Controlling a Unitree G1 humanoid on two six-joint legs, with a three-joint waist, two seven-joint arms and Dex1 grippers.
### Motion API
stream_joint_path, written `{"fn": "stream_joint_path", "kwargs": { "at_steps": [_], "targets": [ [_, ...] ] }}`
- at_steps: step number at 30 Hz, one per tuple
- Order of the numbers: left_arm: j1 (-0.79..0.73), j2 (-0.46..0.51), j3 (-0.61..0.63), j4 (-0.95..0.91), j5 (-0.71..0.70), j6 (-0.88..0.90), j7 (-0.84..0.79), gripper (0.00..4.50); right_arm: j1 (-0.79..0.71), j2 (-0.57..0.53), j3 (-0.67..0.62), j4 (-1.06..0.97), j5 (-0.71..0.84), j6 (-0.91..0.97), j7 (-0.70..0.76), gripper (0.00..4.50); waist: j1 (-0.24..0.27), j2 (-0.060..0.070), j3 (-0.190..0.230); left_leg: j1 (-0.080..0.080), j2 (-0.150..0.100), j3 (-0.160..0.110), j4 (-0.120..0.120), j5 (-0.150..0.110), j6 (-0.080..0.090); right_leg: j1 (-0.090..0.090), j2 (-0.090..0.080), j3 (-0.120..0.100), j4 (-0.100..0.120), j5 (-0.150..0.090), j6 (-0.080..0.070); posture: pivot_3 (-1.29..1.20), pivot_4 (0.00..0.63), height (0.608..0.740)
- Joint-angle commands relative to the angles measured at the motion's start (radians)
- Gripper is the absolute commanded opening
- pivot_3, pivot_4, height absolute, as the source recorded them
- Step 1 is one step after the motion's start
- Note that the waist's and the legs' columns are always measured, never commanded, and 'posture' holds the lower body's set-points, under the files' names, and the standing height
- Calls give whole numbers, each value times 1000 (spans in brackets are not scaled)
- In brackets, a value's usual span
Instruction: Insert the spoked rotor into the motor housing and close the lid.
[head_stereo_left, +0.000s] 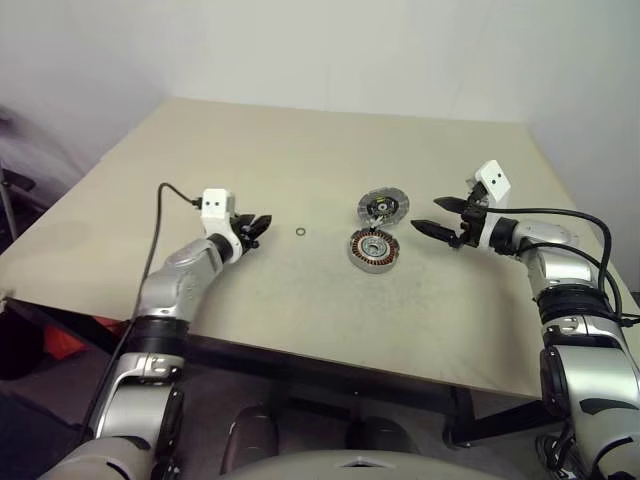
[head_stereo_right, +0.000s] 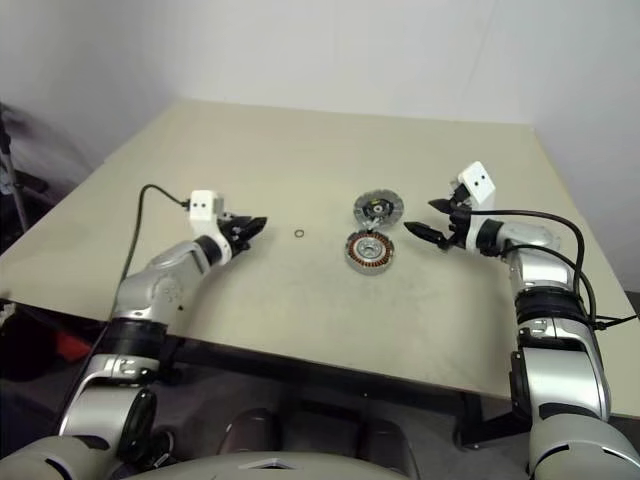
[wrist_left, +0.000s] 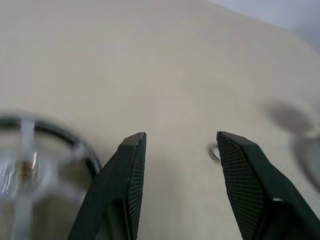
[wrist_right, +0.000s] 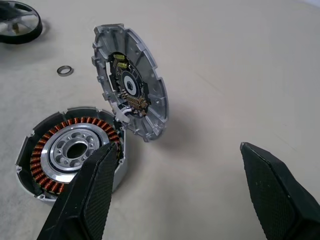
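Picking up the tiny thin metal ring (wrist_left: 24, 167) is, by my judgement, the step in hand, and doing it well means centring the spread left gripper (wrist_left: 180, 150) over it, since nothing sits between its black fingers and the ring lies on the broad beige wooden table (head_stereo_left: 250, 150) just beside one of them. A level pinch across the ring would suit. The round shallow metal motor housing (head_stereo_left: 375, 248) holds only its ring of copper-coloured windings and silver central hub; no rotor lies in it yet. The round grey ribbed lid (wrist_right: 130, 95) stands tilted on edge at the housing's twelve o'clock, touching its rim, black-centred face showing, so the approach should likely avoid knocking it. The right gripper (head_stereo_left: 440, 216) hovers wide apart at the housing's three o'clock, holding nothing. The tiny thin metal ring (head_stereo_left: 301, 232) lies at the housing's nine o'clock, between it and the left gripper.
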Motion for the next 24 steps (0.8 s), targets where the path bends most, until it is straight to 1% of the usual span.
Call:
{"fn": "stream_joint_path", "kwargs": {
  "at_steps": [1,5,10,17,24],
  "targets": [
    [-96,-41,-50,200,107,-205,-60,2373,-22,0,-11,-24,11,-22,-5,4435,2,0,0,0,0,0,0,0,1,0,0,0,0,0,0,0,0,740],
    [-165,-88,-49,336,140,-300,-109,2373,-16,3,-15,-34,14,-22,-9,4435,3,0,0,-1,-1,0,0,0,2,-1,-1,0,0,0,0,0,0,740],
    [-188,-116,-37,422,157,-319,-160,2373,-9,-3,-19,-41,18,-22,-10,4435,4,0,0,-2,0,0,0,1,4,-3,-1,0,2,0,0,0,0,740],
    [-164,-111,-1,427,153,-274,-150,2373,-10,-11,-22,-41,17,-20,-13,4435,7,0,0,-2,-1,1,0,1,4,-3,-2,0,2,0,0,0,0,740],
    [-165,-115,2,434,180,-253,-125,2373,-22,4,-18,-30,12,-38,-30,4435,10,0,0,-3,-1,0,0,1,4,-3,-2,0,2,0,0,0,0,740]
  ]
}}
